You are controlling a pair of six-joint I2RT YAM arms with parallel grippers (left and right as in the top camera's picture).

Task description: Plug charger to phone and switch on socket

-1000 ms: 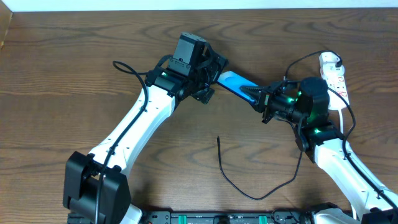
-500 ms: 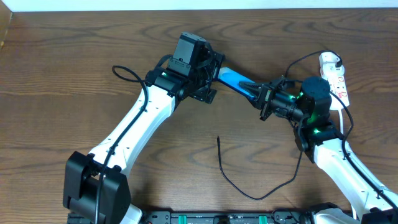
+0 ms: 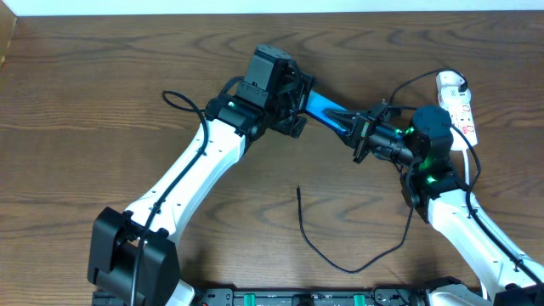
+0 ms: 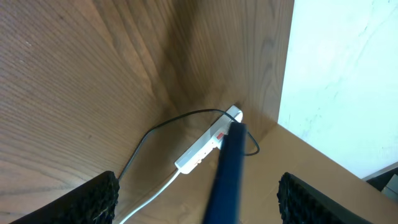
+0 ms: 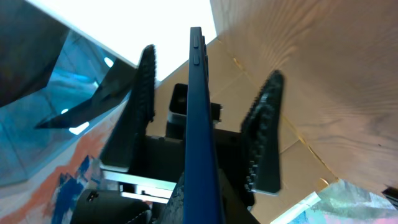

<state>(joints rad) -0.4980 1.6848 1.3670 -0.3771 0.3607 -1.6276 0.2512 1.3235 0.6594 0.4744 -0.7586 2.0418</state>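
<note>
The phone (image 3: 325,110), blue and slim, is held off the table, with my right gripper (image 3: 357,136) shut on its near end. In the right wrist view the phone (image 5: 198,118) stands edge-on, rising out of my right gripper (image 5: 202,205). My left gripper (image 3: 295,100) is open and straddles the phone's other end; its fingers (image 5: 140,106) stand apart from the phone on both sides. The left wrist view shows the phone (image 4: 229,171) between my left gripper (image 4: 196,186) pads. The charger (image 3: 316,246) lies loose on the table, connector tip (image 3: 297,189) free. The white socket (image 3: 456,104) sits far right.
The socket (image 4: 205,146) lies near the table's far edge, with its white cord (image 4: 152,196) and a thin black cable (image 4: 155,127) running off it. A light wall stands beyond the table edge. Thick arm cables loop beside both arms.
My left gripper has barely moved and is still at the phone's end. The right gripper with the phone has shifted slightly up. The charger has not moved.
</note>
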